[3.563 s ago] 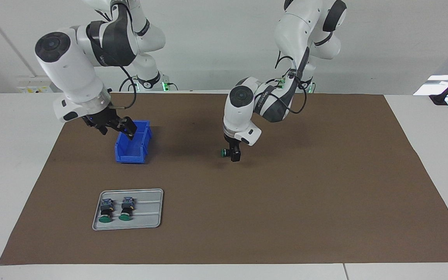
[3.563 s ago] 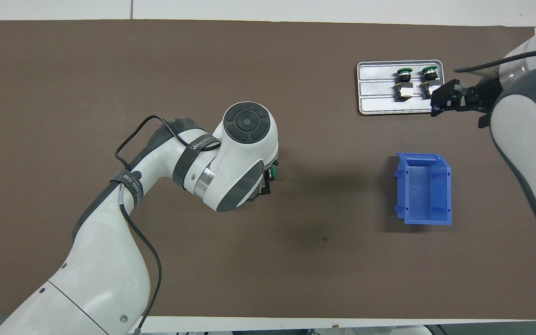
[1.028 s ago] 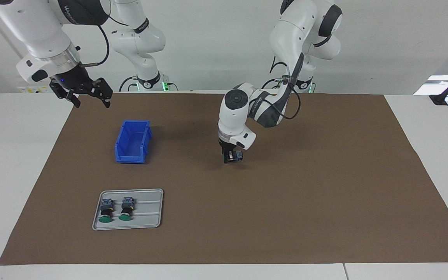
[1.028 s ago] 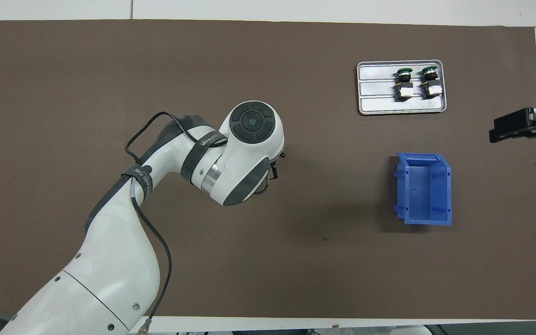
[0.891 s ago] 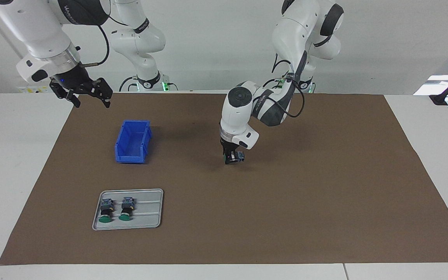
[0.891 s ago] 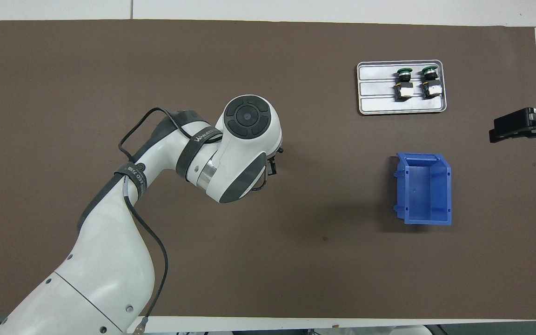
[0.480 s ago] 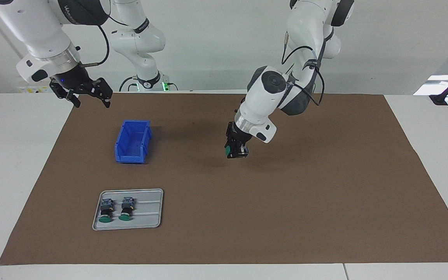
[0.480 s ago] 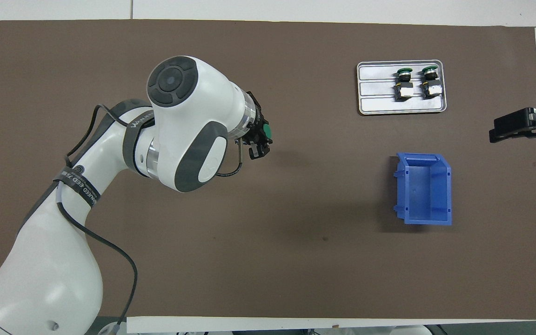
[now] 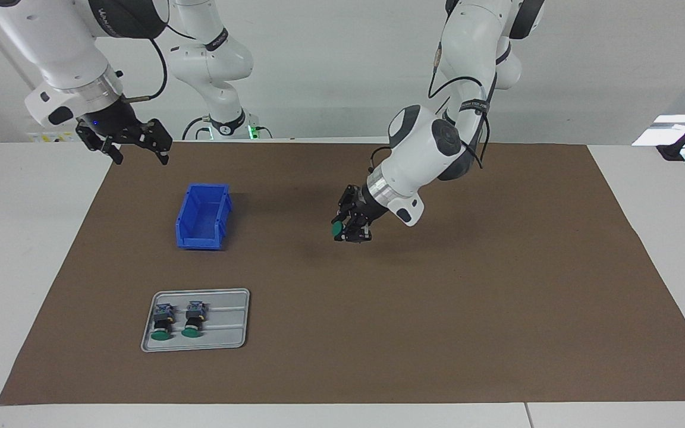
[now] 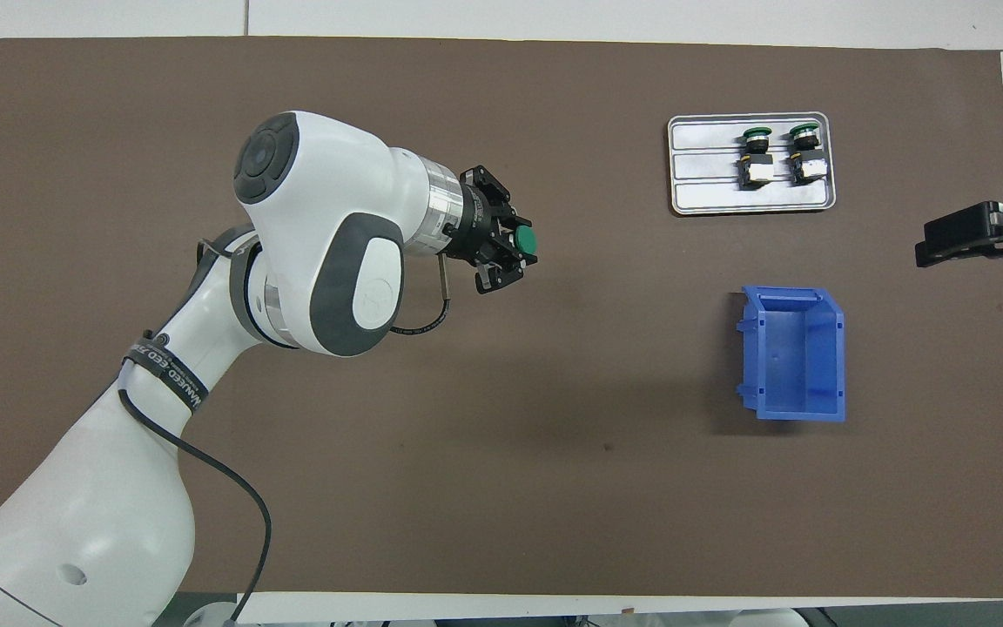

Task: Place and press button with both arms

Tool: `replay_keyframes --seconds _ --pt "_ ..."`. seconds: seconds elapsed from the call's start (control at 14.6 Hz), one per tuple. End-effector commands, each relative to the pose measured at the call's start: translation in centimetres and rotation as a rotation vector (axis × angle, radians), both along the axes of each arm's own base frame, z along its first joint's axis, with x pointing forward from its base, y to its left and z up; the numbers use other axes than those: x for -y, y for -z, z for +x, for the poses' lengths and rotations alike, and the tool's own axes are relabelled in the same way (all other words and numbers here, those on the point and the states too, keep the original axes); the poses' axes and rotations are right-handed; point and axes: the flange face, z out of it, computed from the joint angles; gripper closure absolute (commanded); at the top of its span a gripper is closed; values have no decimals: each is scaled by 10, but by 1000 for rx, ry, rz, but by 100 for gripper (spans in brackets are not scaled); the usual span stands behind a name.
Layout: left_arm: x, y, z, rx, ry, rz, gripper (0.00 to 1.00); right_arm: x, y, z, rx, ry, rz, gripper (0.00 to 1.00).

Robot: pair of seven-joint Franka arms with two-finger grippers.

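From the facing camera, your left gripper hangs tilted over the middle of the brown mat, fingers pinching a green-capped push-button. Your right gripper waits high over the mat's edge at its own end of the surface, fingers spread. The blue bin sits below it; two more push-buttons lie in the grey tray.

From overhead, the left gripper shows the green cap pointing toward the tray. The right gripper hovers near the bin.
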Motion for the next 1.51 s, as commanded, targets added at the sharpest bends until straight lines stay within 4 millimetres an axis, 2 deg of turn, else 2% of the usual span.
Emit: replay_keyframes --seconds 0.0,0.21,0.48,0.75,1.1,1.3,1.44 --pt "-29 8 -9 6 -26 -137 100 1 0 -7 -6 -24 -9 1" --pt "-43 22 -7 9 -47 -231 100 1 0 -7 -6 -24 -9 1" --pt "-36 24 -8 87 42 -243 100 1 0 -7 -6 -24 -9 1" --pt "-39 21 -4 87 39 -253 100 1 0 -7 -6 -24 -9 1" --pt "-36 44 -1 60 32 -299 100 1 0 -7 -6 -22 -10 1" --pt "-44 69 0 -18 -24 -454 100 1 0 -7 -6 -22 -9 1" --pt "-45 73 0 -56 -30 -525 100 1 0 -7 -6 -24 -9 1"
